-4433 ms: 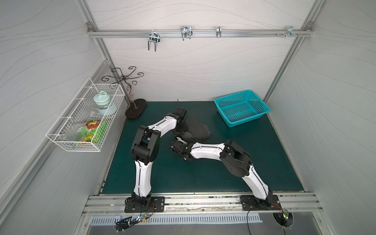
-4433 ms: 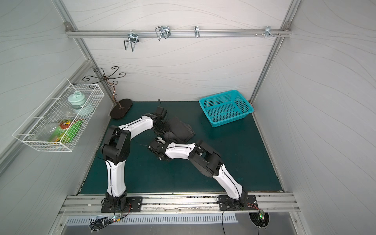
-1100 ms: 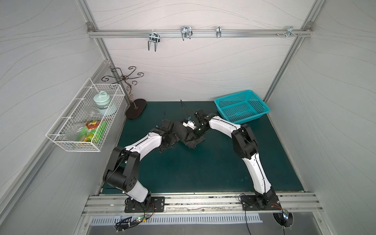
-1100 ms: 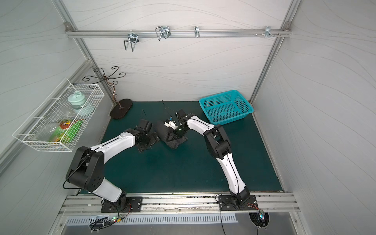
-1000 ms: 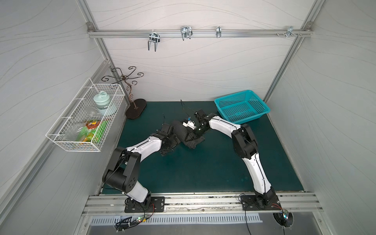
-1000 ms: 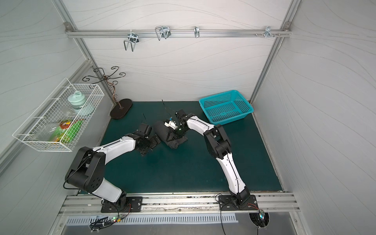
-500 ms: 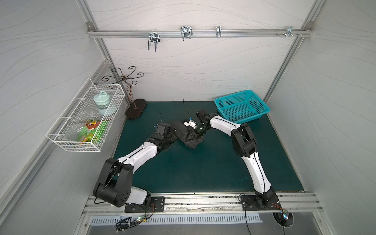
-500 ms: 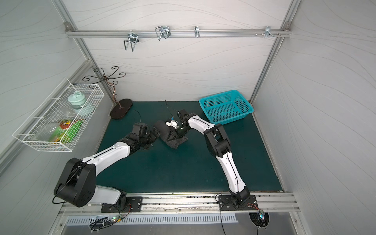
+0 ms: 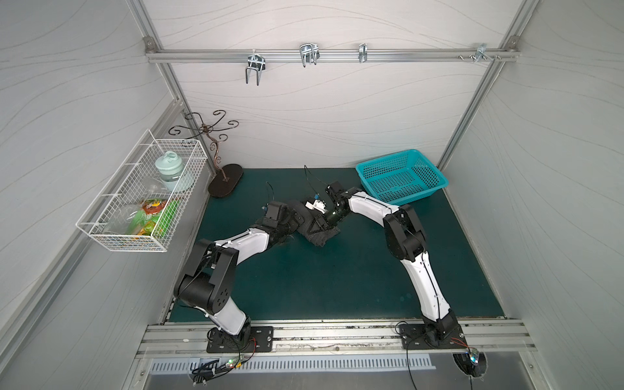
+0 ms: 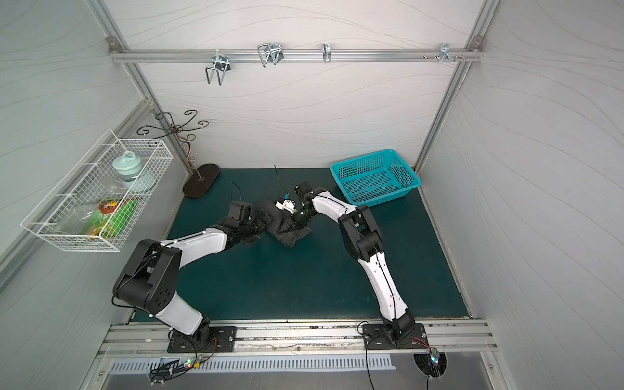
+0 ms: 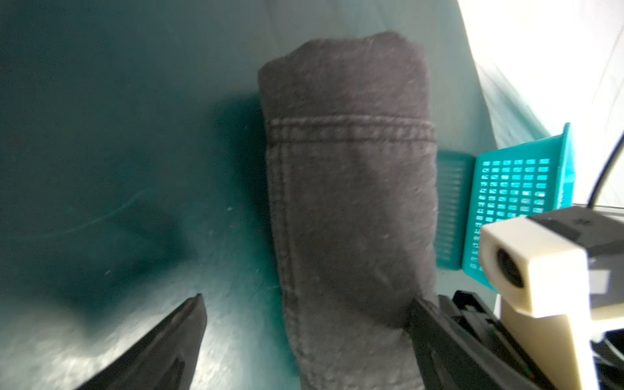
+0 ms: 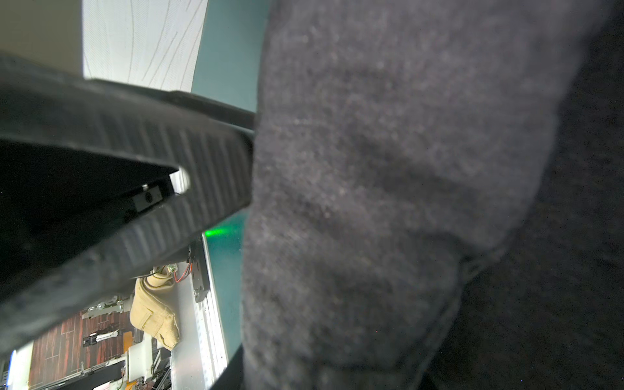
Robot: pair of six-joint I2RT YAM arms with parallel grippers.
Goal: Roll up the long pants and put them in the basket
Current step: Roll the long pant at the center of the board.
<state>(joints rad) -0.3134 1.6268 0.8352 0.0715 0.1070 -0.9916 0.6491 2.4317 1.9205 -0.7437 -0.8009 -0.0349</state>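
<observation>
Wide-open, empty left tool [image 11: 304, 304] has been brought astride the long pants [image 11: 347, 189] at 9 o'clock; right tool [image 9: 320, 224] kept pinched on them; rolling judged nearly done.

Left arm [image 9: 246, 241] and right arm [image 9: 369, 206]: white shells, black joints, thin black cables [image 9: 305, 172]. Ribbed black fingers [image 12: 202, 162]. Cream camera block [image 11: 540, 270] at wrist. Black bolted base plates [image 9: 263, 341].
</observation>
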